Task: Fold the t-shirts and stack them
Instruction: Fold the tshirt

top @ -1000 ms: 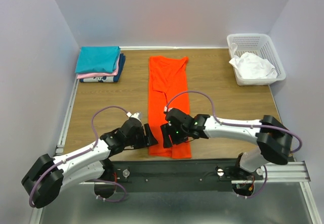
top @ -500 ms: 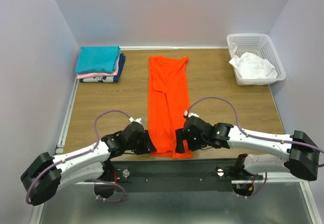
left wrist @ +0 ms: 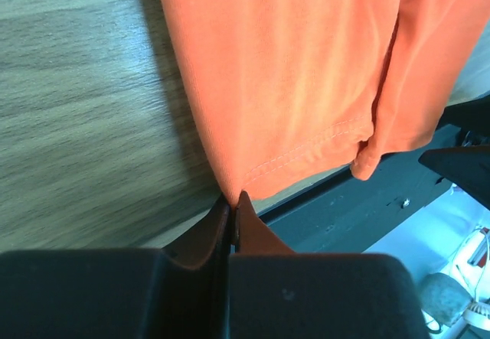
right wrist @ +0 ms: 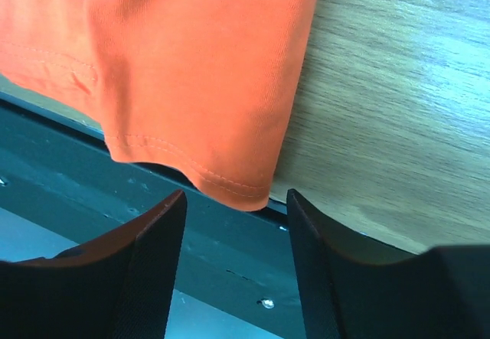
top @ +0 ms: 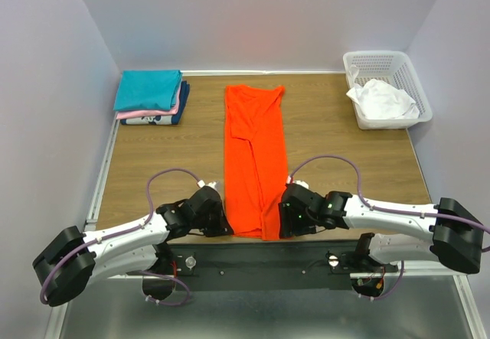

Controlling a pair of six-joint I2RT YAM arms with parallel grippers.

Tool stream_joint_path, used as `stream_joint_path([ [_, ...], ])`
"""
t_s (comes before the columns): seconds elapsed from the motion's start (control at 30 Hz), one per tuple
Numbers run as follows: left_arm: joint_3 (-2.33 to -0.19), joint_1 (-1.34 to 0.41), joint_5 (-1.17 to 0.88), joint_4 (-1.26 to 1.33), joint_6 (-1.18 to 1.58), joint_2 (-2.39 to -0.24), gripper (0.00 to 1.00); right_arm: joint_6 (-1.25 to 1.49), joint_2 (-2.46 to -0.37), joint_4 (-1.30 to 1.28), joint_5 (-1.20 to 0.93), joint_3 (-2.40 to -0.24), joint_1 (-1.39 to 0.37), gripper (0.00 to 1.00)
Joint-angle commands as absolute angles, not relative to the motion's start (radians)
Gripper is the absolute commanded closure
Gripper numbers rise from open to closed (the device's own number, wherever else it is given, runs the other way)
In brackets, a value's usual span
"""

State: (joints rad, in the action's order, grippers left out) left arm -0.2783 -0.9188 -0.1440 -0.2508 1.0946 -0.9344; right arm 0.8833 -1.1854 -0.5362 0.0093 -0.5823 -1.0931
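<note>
Both arms have drawn back to the near edge of the brown wooden table (top: 168, 163), one at each near corner of the long bright orange-red cloth t-shirt (top: 253, 155), which lies flat and stretches away ahead of the hands. Folded teal-topped stack of t-shirts (top: 149, 98): far ahead-left. Left gripper (left wrist: 232, 203): clenched on the hem corner. Right gripper (right wrist: 235, 197): jaws apart, straddling the other corner, holding nothing. Step: gripping the hem for the end-to-end fold. Next, likely: right closes, both lift together.

Flat shirt (top: 254, 159) at table (top: 344, 155) centre, shirt stack (top: 151, 98) far left, basket (top: 380, 63) far right.
</note>
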Motion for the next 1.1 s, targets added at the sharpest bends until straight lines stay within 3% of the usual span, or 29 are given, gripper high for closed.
stream_joint_path([
  [0.0, -0.265, -0.927, -0.160, -0.267, 1.101, -0.930, 0.97, 0.890, -1.200, -0.538, 0.011, -0.571, -1.095, 0.39],
  [0.1, -0.264, -0.927, -0.160, -0.267, 1.103, -0.922, 0.97, 0.888, -1.233, -0.523, 0.006, -0.563, -1.094, 0.43],
  [0.17, -0.261, -0.928, -0.161, -0.267, 1.104, -0.920, 0.98, 0.888, -1.252, -0.500, -0.021, -0.554, -1.095, 0.51],
  [0.2, -0.259, -0.928, -0.160, -0.267, 1.106, -0.914, 1.00, 0.891, -1.255, -0.492, -0.029, -0.549, -1.095, 0.62],
  [0.37, -0.256, -0.928, -0.161, -0.265, 1.108, -0.905, 1.00, 0.906, -1.246, -0.456, -0.050, -0.525, -1.095, 0.89],
  [0.4, -0.256, -0.928, -0.164, -0.268, 1.108, -0.902, 1.00, 0.916, -1.230, -0.450, -0.064, -0.520, -1.097, 0.99],
  [0.63, -0.239, -0.950, -0.183, -0.336, 1.169, -0.758, 1.00, 1.015, -1.126, -0.405, -0.173, -0.448, -1.111, 0.99],
  [0.8, -0.256, -0.951, -0.156, -0.308, 1.175, -0.660, 1.00, 0.980, -1.077, -0.411, -0.118, -0.508, -1.111, 0.99],
  [1.07, -0.359, -0.942, -0.009, -0.207, 1.135, -0.778, 1.00, 0.911, -1.124, -0.472, 0.081, -0.655, -1.029, 0.99],
])
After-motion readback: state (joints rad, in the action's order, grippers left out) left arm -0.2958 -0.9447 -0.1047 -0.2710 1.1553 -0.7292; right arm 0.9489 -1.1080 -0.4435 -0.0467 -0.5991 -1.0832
